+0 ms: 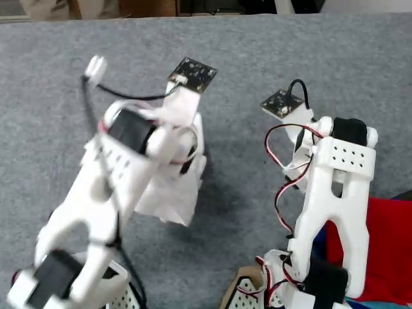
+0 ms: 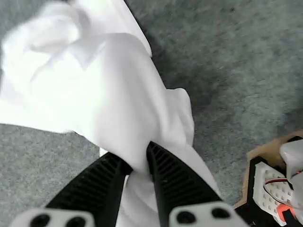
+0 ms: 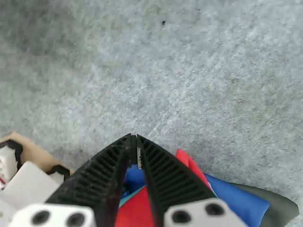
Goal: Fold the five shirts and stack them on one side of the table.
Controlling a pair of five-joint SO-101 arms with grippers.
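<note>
White shirt [image 2: 94, 85] bunched on grey table [image 1: 257, 51], pinched tight by left gripper [image 2: 139, 158]. Right gripper [image 3: 134, 142] closed on nothing, well right of white shirt. Red shirt [image 1: 389, 244], blue shirt [image 3: 236, 201] farther right.

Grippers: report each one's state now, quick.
Left gripper: closed on the white shirt.
Right gripper: closed, holding nothing.

You're working on a grey, carpet-like table [image 1: 270, 51]; a crumpled white shirt [image 1: 170, 199] sits near its middle; a pile of red and blue shirts [image 1: 389, 244] lies at its near right corner.
</note>
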